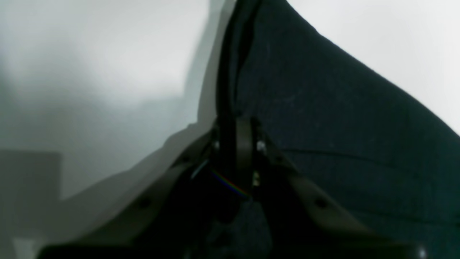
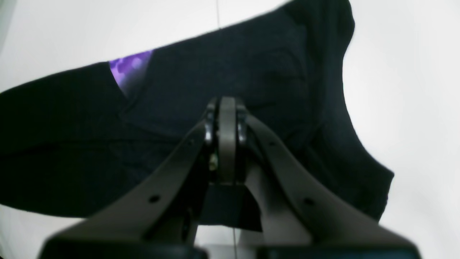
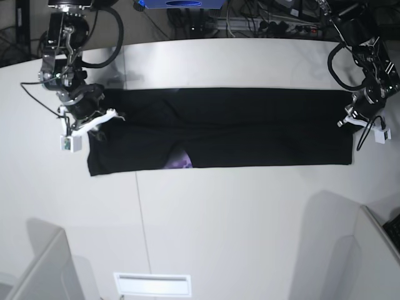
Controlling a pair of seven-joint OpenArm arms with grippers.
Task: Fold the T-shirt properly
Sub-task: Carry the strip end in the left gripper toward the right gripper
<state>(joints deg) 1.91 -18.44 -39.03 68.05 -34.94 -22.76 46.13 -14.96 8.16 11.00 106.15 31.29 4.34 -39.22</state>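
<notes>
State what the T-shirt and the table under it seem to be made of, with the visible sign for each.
T-shirt: soft matte black knit cloth, probably cotton; it creases and drapes. Table: smooth, hard white surface, perhaps laminate; faintly glossy, with a thin seam line.

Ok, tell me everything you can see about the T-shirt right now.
The T-shirt is black cloth, lying flat as a long folded band across the white table. A purple patch of print peeks out at its near edge. The left gripper is shut on one end, and the right gripper is shut on nothing above the other.
</notes>
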